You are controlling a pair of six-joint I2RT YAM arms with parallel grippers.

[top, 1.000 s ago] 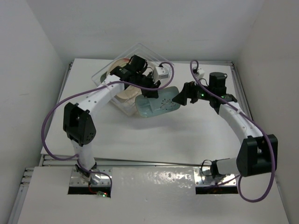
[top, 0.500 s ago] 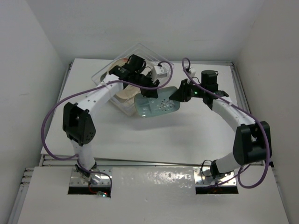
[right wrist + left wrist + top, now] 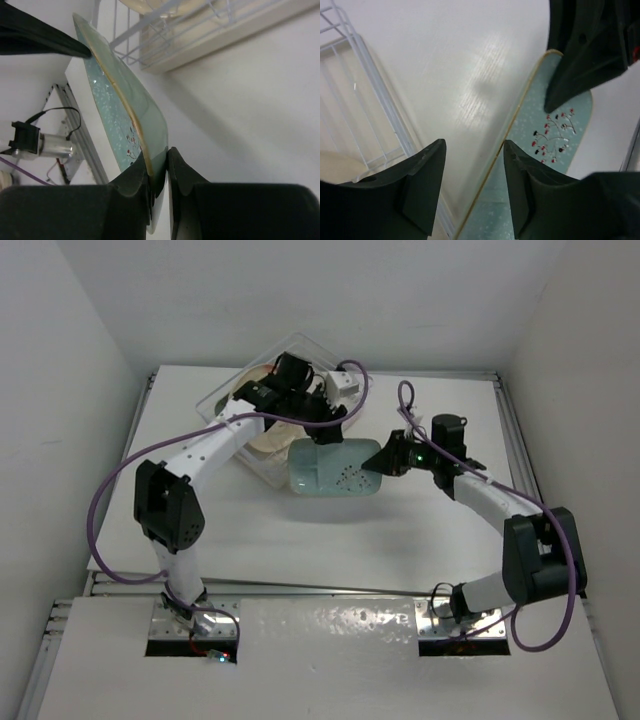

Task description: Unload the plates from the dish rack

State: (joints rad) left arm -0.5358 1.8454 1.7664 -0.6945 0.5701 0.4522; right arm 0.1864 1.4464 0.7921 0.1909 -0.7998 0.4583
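A second ago my left pincer held the mint plate [image 3: 325,470] up beside the dish rack [image 3: 232,386]. Now I hold it tilted over the bench [image 3: 300,530], clear of the rack and just beside it. My right pincer [image 3: 160,162] pinches its rim. My left pincer [image 3: 474,150] is spread, the rim loose between its fingers, so I judge the handover nearly done. I count one mint plate out and one cream plate [image 3: 262,443] showing in the rack; my arm hides any others. There is one rack and two pincers.
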